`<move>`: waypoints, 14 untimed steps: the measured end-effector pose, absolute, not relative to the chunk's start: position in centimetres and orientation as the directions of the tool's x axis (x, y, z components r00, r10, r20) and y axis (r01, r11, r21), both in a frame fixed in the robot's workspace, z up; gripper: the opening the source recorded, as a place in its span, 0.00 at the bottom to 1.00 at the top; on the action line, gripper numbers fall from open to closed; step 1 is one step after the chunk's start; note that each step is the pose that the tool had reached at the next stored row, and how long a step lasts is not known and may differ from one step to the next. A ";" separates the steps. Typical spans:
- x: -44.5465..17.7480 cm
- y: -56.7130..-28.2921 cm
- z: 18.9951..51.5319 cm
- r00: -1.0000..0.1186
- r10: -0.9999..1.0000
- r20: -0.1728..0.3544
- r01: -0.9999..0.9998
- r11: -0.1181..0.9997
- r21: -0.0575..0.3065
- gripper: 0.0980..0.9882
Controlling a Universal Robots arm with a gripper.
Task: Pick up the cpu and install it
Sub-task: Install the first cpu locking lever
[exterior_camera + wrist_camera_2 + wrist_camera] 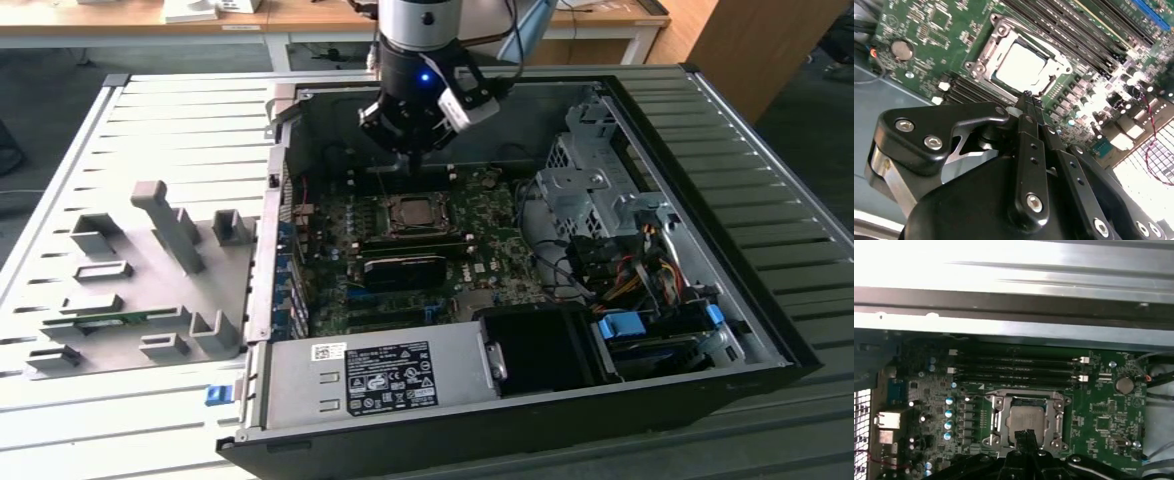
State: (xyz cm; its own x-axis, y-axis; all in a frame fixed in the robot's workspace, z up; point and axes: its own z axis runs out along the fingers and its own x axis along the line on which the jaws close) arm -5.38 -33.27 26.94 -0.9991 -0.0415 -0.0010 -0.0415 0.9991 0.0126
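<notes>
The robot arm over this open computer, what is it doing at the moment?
The arm's hand hangs above the motherboard inside the open computer case. In both wrist views its fingers are pressed together, with nothing between them. The cpu already lies in its socket, right beneath the fingertips. The grey fixture blocks stand outside the case, at the exterior view's left.

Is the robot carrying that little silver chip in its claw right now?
No: in the second wrist view the cpu lies in the socket frame on the motherboard, and the gripper above it is shut and empty.
</notes>
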 end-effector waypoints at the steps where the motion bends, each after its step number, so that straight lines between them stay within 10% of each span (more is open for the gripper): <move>1: -5.5 -33.3 26.9 -0.999 -0.041 -0.001 -0.041 0.999 0.013 0.01; 14: -7.5 -33.2 26.3 -1.000 -0.013 -0.001 -0.013 1.000 0.013 0.01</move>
